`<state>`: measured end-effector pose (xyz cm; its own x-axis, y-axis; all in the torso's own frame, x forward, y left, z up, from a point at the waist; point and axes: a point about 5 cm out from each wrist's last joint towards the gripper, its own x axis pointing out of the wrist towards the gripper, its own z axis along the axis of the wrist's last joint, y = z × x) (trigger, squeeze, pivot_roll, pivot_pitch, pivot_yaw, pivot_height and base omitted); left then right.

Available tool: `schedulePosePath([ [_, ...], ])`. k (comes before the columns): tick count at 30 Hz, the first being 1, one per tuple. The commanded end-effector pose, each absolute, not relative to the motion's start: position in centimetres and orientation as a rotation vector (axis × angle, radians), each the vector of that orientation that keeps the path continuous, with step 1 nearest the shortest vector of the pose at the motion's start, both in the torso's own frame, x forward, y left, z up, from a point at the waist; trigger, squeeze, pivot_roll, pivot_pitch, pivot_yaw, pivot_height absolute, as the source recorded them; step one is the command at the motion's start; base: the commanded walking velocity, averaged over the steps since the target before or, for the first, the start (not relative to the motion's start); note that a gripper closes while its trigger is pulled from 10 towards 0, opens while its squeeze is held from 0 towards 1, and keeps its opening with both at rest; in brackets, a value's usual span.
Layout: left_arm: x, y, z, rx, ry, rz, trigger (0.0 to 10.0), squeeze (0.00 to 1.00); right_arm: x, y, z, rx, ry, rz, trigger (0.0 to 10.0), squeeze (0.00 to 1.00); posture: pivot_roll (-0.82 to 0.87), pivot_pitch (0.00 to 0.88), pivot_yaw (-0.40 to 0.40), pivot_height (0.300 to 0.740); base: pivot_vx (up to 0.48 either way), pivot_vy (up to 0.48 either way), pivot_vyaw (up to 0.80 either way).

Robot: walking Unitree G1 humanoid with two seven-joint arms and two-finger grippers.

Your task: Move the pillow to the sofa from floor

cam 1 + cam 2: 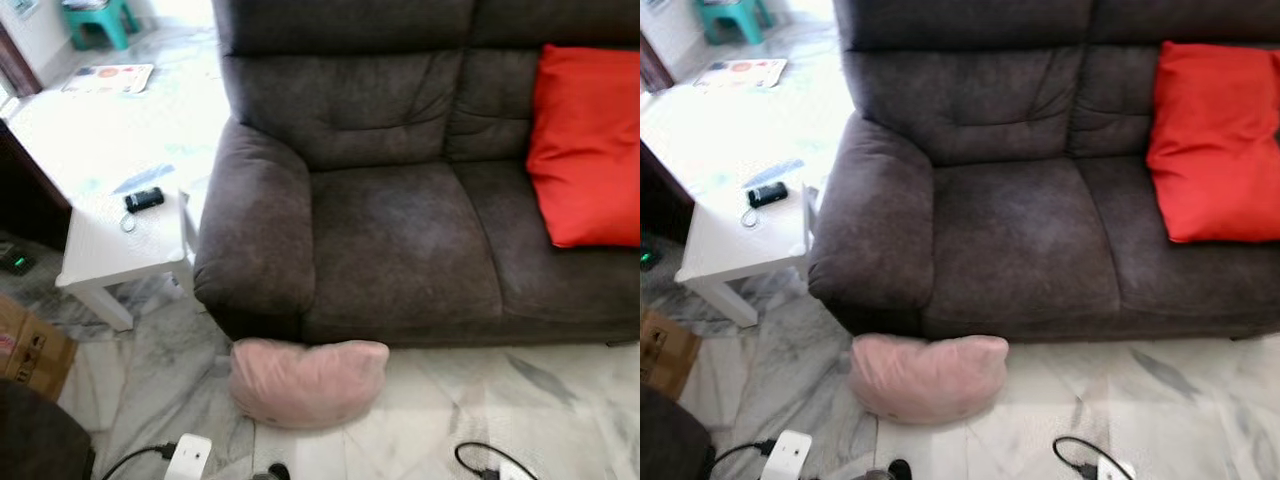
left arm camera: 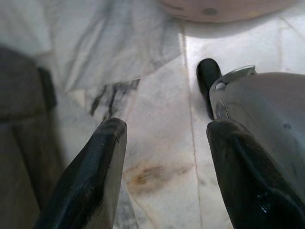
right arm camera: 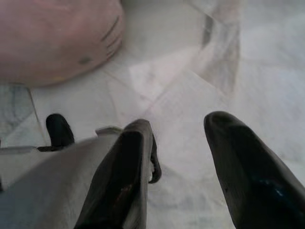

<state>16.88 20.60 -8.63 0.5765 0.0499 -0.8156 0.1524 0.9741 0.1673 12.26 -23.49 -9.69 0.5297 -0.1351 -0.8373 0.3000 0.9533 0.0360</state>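
White side table [image 1: 105, 255] at left, bearing a black device [image 1: 143, 199]; cardboard box [image 1: 30, 350] below it on the marble floor [image 1: 560, 400]; white top of the left gripper at the near edge; pink pillow [image 1: 308, 381] on the floor, touching the foot of the sofa [image 1: 400, 250] under its left armrest; red cushion [image 1: 587, 145] on the sofa's right seat; left gripper [image 2: 162, 162] low over the floor, fingers apart, nothing held; right gripper [image 3: 183, 162] likewise low, fingers spread, empty, pillow near.
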Motion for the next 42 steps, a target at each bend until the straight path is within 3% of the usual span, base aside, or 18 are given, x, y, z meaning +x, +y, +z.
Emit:
schedulePosePath([
  [1, 16.0, 20.72, -9.01, 0.22, 0.99, -0.062, 10.0, 0.0, 11.23, -23.44, -10.02, 0.199, 1.005, -0.275, 10.0, 0.0, -0.07, 0.115, 0.021, 0.74, 0.0, 0.0, 0.0],
  [40, 16.04, 20.61, -9.0, 0.204, 0.981, -0.05, 10.0, 0.0, 11.23, -23.58, -9.99, 0.192, 1.007, -0.278, 10.0, 0.0, -0.07, 0.113, 0.016, 0.74, 0.0, 0.0, 0.0],
  [42, 15.95, 20.76, -9.01, 0.177, 0.972, 0.008, 10.0, 0.0, 11.26, -23.58, -9.98, 0.192, 1.005, -0.277, 10.0, 0.0, -0.07, 0.112, 0.015, 0.74, 0.0, 0.0, 0.0],
])
